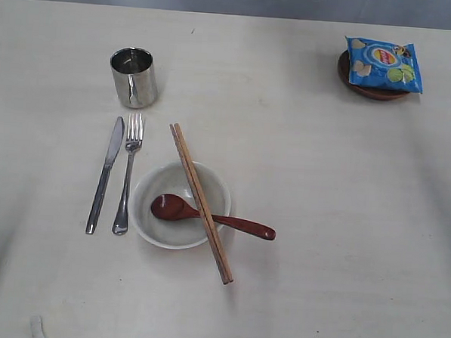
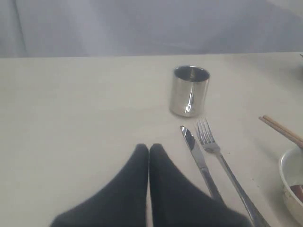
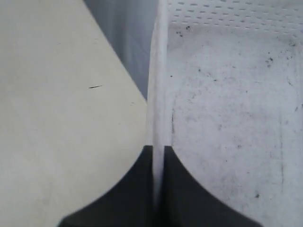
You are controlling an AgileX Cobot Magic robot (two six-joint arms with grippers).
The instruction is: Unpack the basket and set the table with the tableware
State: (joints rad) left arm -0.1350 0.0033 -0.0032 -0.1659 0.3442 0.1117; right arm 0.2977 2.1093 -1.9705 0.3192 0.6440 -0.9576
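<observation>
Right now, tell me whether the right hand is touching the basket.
Touching. The right wrist view shows the right hand clamped on the basket wall, with no gap on either side.

No lettering can be read anywhere. The only printed thing is the glossy blue plastic snack packet [image 1: 384, 64], lying on the round brown plate [image 1: 369, 92], well to the right of the shiny steel cup [image 1: 133, 76] in the exterior view. Its round yellow-and-red emblem is too small to make out.
</observation>
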